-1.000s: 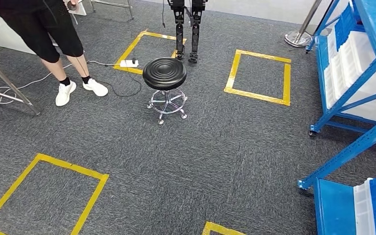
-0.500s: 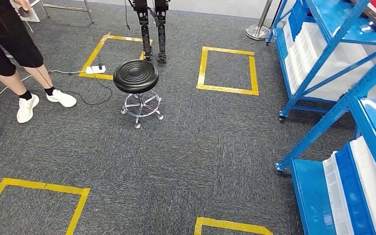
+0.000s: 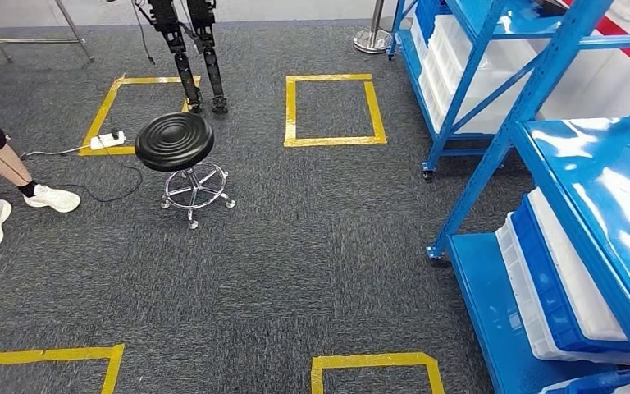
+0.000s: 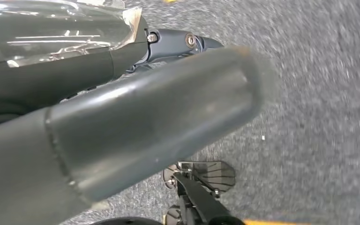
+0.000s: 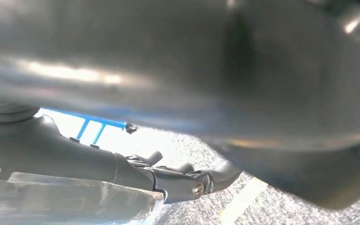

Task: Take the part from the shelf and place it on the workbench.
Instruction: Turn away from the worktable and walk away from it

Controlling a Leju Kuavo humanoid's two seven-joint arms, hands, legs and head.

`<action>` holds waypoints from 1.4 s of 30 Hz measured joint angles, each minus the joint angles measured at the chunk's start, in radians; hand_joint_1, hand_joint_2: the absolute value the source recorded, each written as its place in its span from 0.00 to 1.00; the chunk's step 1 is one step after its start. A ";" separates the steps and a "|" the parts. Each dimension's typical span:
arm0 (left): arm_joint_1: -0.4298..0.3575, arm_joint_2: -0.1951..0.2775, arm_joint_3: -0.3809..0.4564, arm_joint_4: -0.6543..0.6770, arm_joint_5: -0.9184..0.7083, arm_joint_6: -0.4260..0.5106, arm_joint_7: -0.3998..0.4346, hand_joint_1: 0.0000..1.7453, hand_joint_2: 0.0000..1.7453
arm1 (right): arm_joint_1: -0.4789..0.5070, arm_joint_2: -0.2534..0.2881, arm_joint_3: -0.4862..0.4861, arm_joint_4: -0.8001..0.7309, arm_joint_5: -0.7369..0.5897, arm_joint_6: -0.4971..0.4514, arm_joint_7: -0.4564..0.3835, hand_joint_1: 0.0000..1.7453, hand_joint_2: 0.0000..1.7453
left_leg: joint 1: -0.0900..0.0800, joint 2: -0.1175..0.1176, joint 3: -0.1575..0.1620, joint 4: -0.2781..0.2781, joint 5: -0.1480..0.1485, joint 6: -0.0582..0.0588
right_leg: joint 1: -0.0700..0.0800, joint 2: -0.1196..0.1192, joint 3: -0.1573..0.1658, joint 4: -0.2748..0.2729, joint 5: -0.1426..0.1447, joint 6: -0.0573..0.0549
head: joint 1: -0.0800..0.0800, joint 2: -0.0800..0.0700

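Observation:
Blue metal shelves stand on the right of the head view: a near one with a glossy blue top (image 3: 611, 185) and a farther one (image 3: 458, 90) behind it. White and blue bins (image 3: 562, 283) sit on the near shelf's low level, and white bins (image 3: 469, 61) fill the far one. I cannot make out any part on them. My left hand (image 4: 168, 108) hangs over the grey carpet with its fingers (image 4: 187, 42) apart and nothing in it. My right hand (image 5: 178, 180) also hangs with nothing in it, with a blue shelf frame behind it.
A black round stool (image 3: 175, 141) on castors stands on the carpet at centre left. A person's legs and white shoes (image 3: 49, 198) are at the left edge. Another robot's legs (image 3: 198, 61), a power strip (image 3: 107, 140) and yellow tape squares (image 3: 332, 111) lie farther off.
The camera has turned to the right: the stool, the person and the tape squares have slid left in the picture. The blue shelves now take up much more of the right side.

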 joint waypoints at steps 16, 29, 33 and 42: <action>0.003 -0.001 0.000 0.000 -0.002 0.008 0.007 0.00 0.00 | -0.007 0.003 0.000 0.000 0.000 0.002 -0.002 0.00 0.00 | 0.001 -0.026 0.044 -0.138 0.099 0.040 | 0.008 0.037 -0.102 0.167 -0.070 0.027 | 0.007 0.000; -0.002 -0.001 0.000 0.000 -0.006 0.008 0.007 0.00 0.00 | 0.003 0.002 0.000 -0.001 0.000 0.002 0.000 0.00 0.00 | -0.008 0.071 0.047 -0.109 0.061 0.002 | 0.005 -0.025 -0.023 0.012 -0.002 0.009 | 0.006 0.000; 0.002 -0.001 0.000 0.000 -0.007 0.006 0.007 0.00 0.00 | 0.000 0.007 0.000 -0.001 0.000 0.002 0.000 0.00 0.00 | -0.006 -0.015 -0.062 0.124 -0.052 -0.004 | 0.005 0.018 -0.016 0.011 0.003 -0.005 | 0.003 0.000; 0.003 0.002 0.000 0.000 -0.011 0.006 0.008 0.00 0.00 | -0.004 0.013 0.000 -0.001 0.000 0.003 0.000 0.00 0.00 | -0.008 -0.099 0.018 -0.123 0.107 0.023 | 0.007 0.135 -0.032 0.015 0.004 0.012 | 0.002 0.000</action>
